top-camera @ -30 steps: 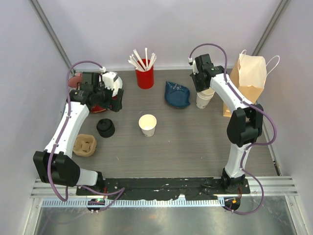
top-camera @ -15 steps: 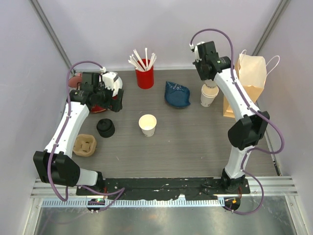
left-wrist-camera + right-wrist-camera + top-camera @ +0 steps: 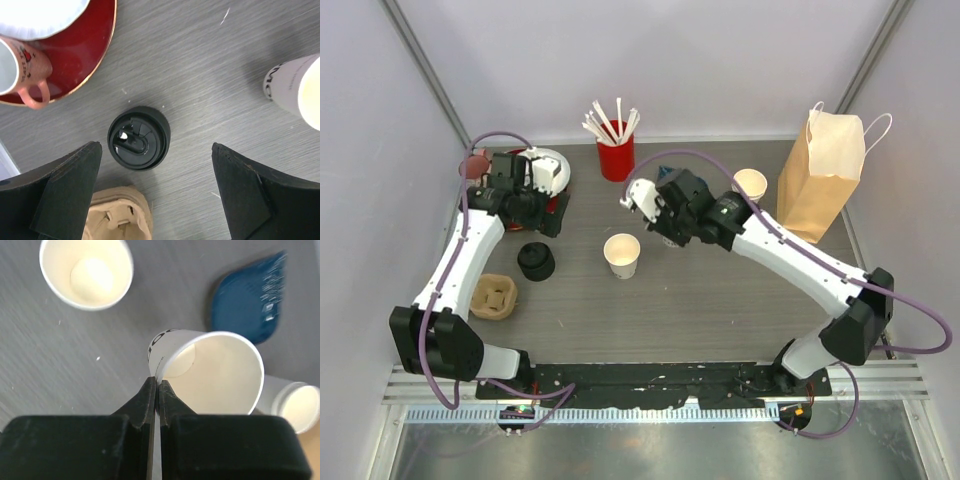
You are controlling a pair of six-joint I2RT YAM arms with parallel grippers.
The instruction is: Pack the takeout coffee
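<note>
The right tool is clenching thinly on the rim of a tilted cup, with the wall pinched between its fingers. It is holding the cup, leaning, near the middle of the top view. To do this step well, it should be levelling the cup before lowering it. The base should be coming down flat on bare table, just beside the standing cup without knocking it, and the tool should be letting go only once the base is sitting. A pinch this slim is likely to let the light cup swing.

In the wrist view a blue pouch is lying at the upper right and a cup stack is showing at the right edge. The right arm is reaching far leftward from its base at the lower right, low and stretched.

The left tool is hanging released, jaws wide, directly over the black lid. The lid is sitting at the left of the top view, between the red plate and the cup carrier. No cream wall is showing under it, so whether a cup is standing beneath cannot be told. The left arm is bending up the left side, wrist pointing down.
</note>
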